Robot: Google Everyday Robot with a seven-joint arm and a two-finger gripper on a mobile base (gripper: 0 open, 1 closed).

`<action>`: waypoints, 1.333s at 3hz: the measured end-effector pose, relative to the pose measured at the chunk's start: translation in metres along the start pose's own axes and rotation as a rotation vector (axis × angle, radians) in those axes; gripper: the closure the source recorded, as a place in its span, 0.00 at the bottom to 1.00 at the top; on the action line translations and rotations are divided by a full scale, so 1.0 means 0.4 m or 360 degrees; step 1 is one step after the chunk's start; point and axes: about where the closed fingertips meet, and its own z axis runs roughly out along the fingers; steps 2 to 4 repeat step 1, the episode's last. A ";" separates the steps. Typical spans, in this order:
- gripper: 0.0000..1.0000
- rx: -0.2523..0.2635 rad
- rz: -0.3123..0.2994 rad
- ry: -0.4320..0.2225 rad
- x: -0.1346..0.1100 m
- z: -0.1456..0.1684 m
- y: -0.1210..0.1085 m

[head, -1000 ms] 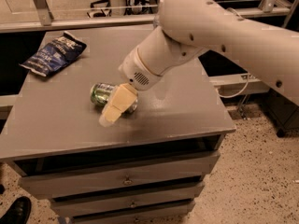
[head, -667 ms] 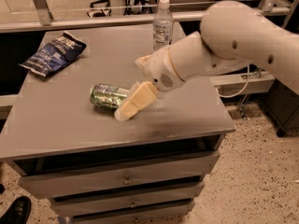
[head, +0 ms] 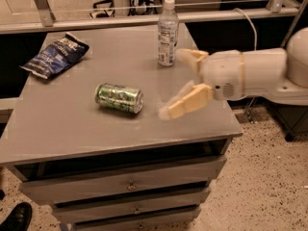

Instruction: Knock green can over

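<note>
The green can lies on its side on the grey cabinet top, its silver top pointing right. My gripper is to the right of the can, clear of it, over the right part of the top. It is open and empty: one cream finger points down-left toward the can, the other reaches up beside the water bottle.
A clear plastic water bottle with a white cap stands upright at the back of the top, near the upper finger. A dark blue snack bag lies at the back left. Drawers are below the top; a shoe shows at the bottom left.
My arm has pulled back to the right, away from the can. The can stays lying on its side in about the same spot. The gripper now stands clear of it.
</note>
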 end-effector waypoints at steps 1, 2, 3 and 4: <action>0.00 0.0086 -0.0051 -0.0040 0.000 -0.072 -0.006; 0.00 0.0086 -0.0051 -0.0040 0.000 -0.072 -0.006; 0.00 0.0086 -0.0051 -0.0040 0.000 -0.072 -0.006; 0.00 0.0086 -0.0051 -0.0040 0.000 -0.072 -0.006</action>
